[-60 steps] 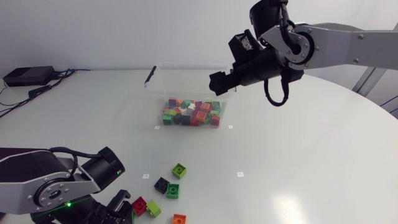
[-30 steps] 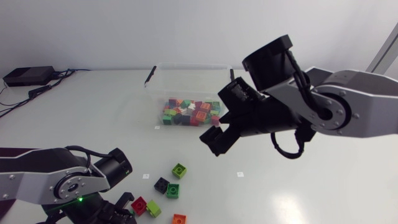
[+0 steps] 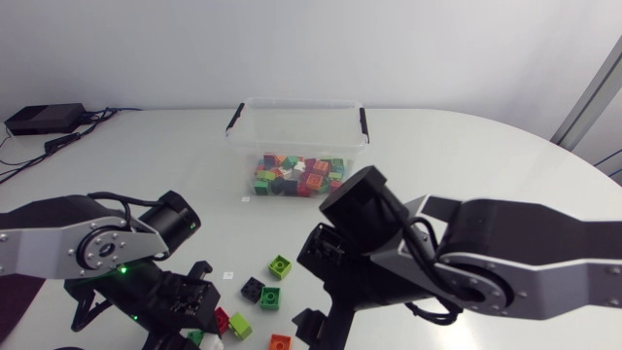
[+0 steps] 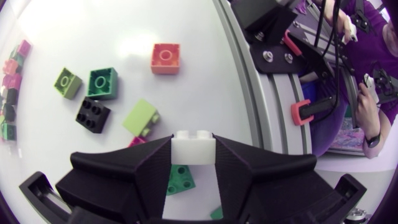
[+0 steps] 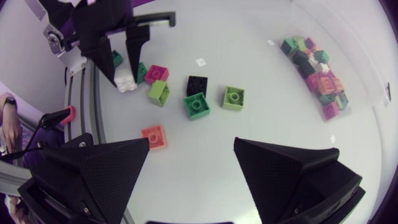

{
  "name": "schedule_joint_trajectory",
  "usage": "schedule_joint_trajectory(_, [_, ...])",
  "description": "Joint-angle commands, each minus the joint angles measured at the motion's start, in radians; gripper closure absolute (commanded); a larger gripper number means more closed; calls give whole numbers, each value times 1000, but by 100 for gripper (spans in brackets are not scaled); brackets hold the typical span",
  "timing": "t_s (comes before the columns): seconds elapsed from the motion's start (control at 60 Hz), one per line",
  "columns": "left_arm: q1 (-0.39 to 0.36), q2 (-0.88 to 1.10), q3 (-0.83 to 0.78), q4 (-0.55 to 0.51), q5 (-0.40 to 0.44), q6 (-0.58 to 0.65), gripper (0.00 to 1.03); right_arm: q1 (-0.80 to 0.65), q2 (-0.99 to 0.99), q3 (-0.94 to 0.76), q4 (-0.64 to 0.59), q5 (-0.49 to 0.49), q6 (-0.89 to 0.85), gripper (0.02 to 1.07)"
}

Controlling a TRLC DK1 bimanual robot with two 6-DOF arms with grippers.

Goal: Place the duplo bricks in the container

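Observation:
Seen from the left wrist, my left gripper (image 4: 193, 149) is shut on a white brick (image 4: 193, 147), held just above the loose pile. Under and ahead of it lie a lime brick (image 4: 141, 117), a black one (image 4: 93, 114), a dark green one (image 4: 102, 83), a light green one (image 4: 67, 82) and an orange one (image 4: 165, 58). In the head view the left gripper (image 3: 199, 316) is at the table's front edge. My right gripper (image 3: 316, 326) stands open above the orange brick (image 5: 153, 136). The clear container (image 3: 296, 136), at the back, holds several bricks.
A black box (image 3: 44, 118) with cables sits at the back left of the table. An aluminium rail (image 4: 249, 93) runs along the table's front edge, close to the loose bricks. Small white markers (image 3: 375, 272) dot the tabletop.
My left gripper has closed on the white brick. My right arm has swung from over the container down to the front, above the loose bricks.

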Motion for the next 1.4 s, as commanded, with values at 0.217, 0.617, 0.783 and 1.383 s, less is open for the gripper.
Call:
schedule_joint_trajectory(0.217, [79,21,159,26,68,-141,76,88,173,45,-7,31,-24,10])
schedule_joint_trajectory(0.617, [159,102,328,193,77,-407,76,171,315,143,-45,92,-14,10])
schedule_joint_trajectory(0.783, [196,116,389,207,77,-452,76,184,359,171,-61,108,-19,12])
schedule_joint_trajectory(1.383, [253,121,481,251,77,-539,76,194,436,278,-188,120,-65,21])
